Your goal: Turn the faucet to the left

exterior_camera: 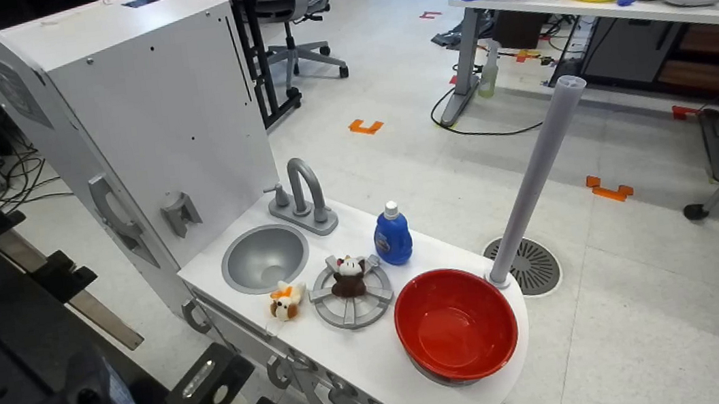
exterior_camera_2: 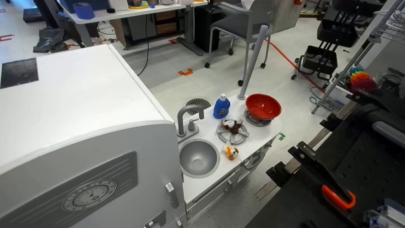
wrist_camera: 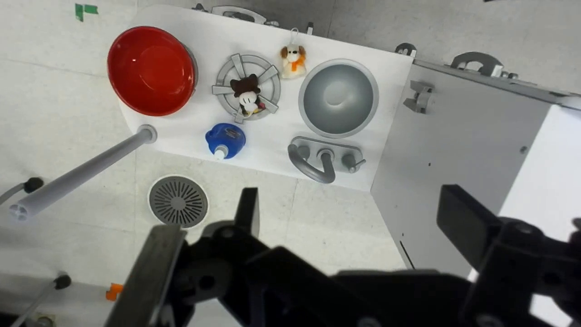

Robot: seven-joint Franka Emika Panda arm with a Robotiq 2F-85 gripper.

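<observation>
A: State of the gripper (wrist_camera: 349,213)?

B: Wide; in the wrist view two black fingers (wrist_camera: 467,222) rise from the lower edge, one left of centre, one toward the right; pale floor (wrist_camera: 317,227) and the side of the tall cabinet (wrist_camera: 435,141) show between the tips.

A: Position of the faucet (wrist_camera: 326,158)?

B: Wrist view: just right of centre, above the gap between the fingers and apart from both; it stands along the lower edge of the white counter (wrist_camera: 268,141), just below the sink (wrist_camera: 338,116); the spout bends left, its end close to the left end of the base; in both exterior views the faucet is upright, slightly left of centre, spout bending right.

A: Rest of the counter, wrist view?

B: Red bowl (wrist_camera: 154,72) at upper left; to its right a grey burner (wrist_camera: 222,90) with a brown toy (wrist_camera: 245,85) resting on it; dog toy (wrist_camera: 292,63) between burner and sink, toward the upper edge; blue bottle (wrist_camera: 227,138) below the burner; in an exterior view the bottle is upright and the bowl sits on a second grey ring (exterior_camera_2: 254,121).

A: Beyond those?

B: Pale pole (wrist_camera: 86,171), running from the counter's lower left corner toward the left edge of the frame; round floor grate (wrist_camera: 178,202) at lower left.
</observation>
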